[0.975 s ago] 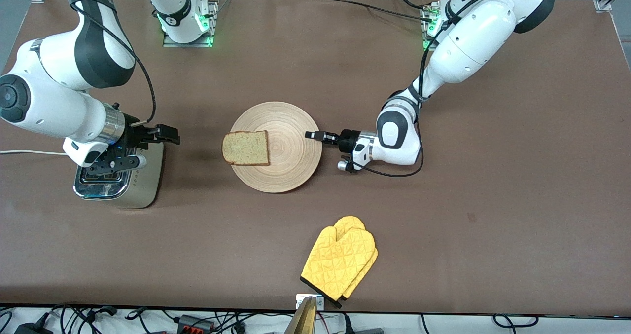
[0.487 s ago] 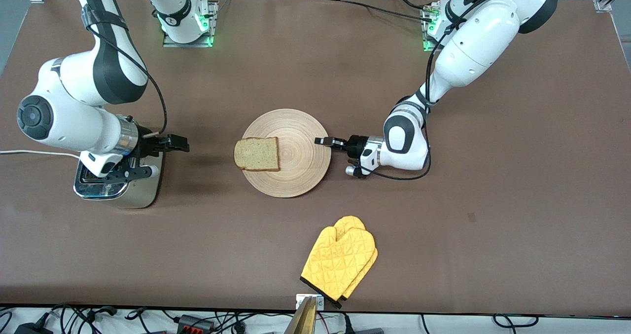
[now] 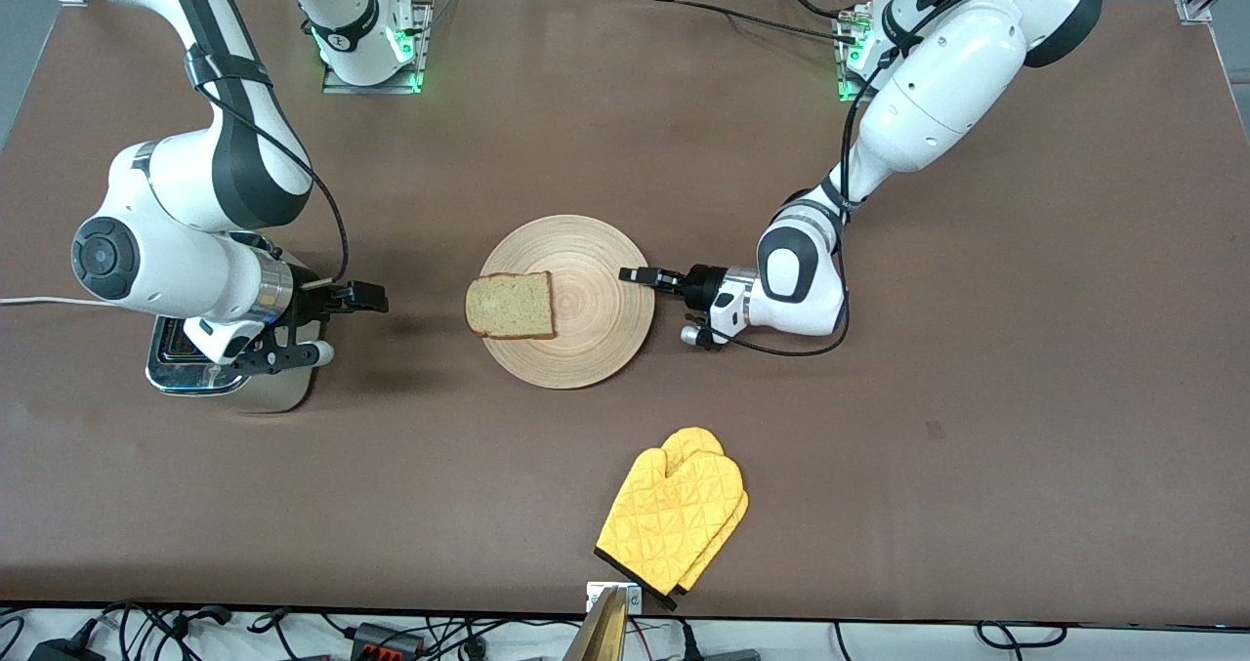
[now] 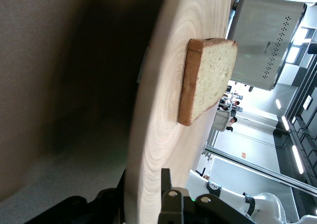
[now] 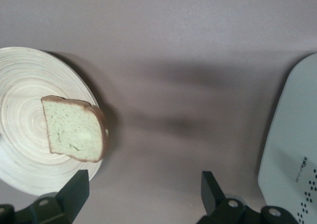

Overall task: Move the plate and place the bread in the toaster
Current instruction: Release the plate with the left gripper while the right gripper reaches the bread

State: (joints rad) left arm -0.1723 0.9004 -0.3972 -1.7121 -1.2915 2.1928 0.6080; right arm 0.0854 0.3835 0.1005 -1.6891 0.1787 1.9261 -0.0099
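The plate lies flat mid-table, with the bread on its edge toward the right arm's end, overhanging slightly. My left gripper is level with the table and straddles the plate's rim toward the left arm's end. In the left wrist view the plate runs into the left gripper, with the bread and toaster farther off. My right gripper hangs open and empty over bare table between the toaster and the plate. The right wrist view shows my right gripper, the bread, the plate and the toaster.
A yellow oven mitt lies near the table's front edge, nearer the camera than the plate. The toaster's white cord trails off the right arm's end of the table. The right arm's wrist hangs over the toaster's top.
The plate with the bread slid toward the left arm's end and slightly nearer the camera, then stopped. The right gripper moved from over the toaster toward the plate.
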